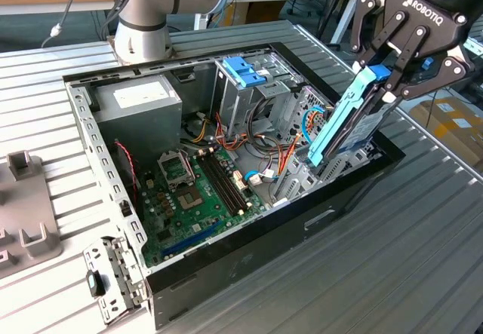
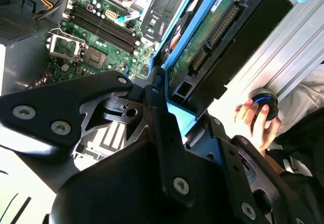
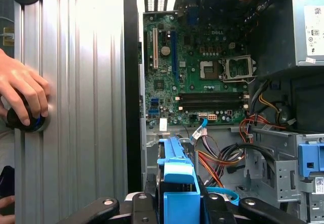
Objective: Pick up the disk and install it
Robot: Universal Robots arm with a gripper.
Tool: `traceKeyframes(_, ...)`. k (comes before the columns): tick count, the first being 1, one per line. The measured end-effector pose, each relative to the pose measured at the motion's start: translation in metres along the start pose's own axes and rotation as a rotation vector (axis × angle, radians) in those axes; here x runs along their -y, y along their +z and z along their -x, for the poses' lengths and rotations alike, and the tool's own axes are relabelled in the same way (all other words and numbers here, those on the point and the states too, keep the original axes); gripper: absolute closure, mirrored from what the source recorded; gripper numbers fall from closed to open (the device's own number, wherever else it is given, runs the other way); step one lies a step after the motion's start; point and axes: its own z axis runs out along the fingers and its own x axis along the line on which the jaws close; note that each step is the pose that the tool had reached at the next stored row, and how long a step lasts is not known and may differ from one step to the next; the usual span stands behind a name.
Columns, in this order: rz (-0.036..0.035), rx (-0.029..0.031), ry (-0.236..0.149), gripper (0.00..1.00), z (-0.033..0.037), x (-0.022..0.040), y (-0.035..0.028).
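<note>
the pincer (image 1: 386, 79) is pinching the disk (image 1: 341, 123) by its upper end, its black fingers (image 1: 410, 61) pressed against the two flat faces of the blue carrier. the disk stands steeply tilted, the held end up toward the exterior view's right and the lower end dipping below the rim of the open computer case (image 1: 264, 245), into the corner of the case nearest the exterior view's right. whether that lower end touches the metal bay beneath it, i cannot tell. in the second wrist view the disk's (image 2: 202, 37) green circuit board side and its connector edge show between the blue rails; in the first wrist view the carrier's (image 3: 177, 176) blue end sits between the fingertips.

the case lies on its side on the ribbed metal counter (image 1: 377, 266). inside it are the green motherboard (image 1: 189, 198), a grey power supply (image 1: 139, 102) at the far end, and a tall metal drive cage (image 1: 235, 104) topped by a blue clip (image 1: 243, 70), well apart from the disk. orange and blue cables (image 1: 283, 157) run between the cage and the disk.

in both wrist views a person's hand (image 3: 23, 92) rests on a black knob (image 3: 23, 122) on the counter, beside the case.
</note>
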Motion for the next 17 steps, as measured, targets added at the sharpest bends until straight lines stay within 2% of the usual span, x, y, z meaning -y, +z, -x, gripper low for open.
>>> traceKeyframes(4, 0.0000, 0.0001, 0.000, 0.63, 0.0001, 0.0035, 0.0007)
traceKeyframes(17, 0.0000, 0.0002, 0.000, 0.63, 0.0012, 0.0067, 0.0014)
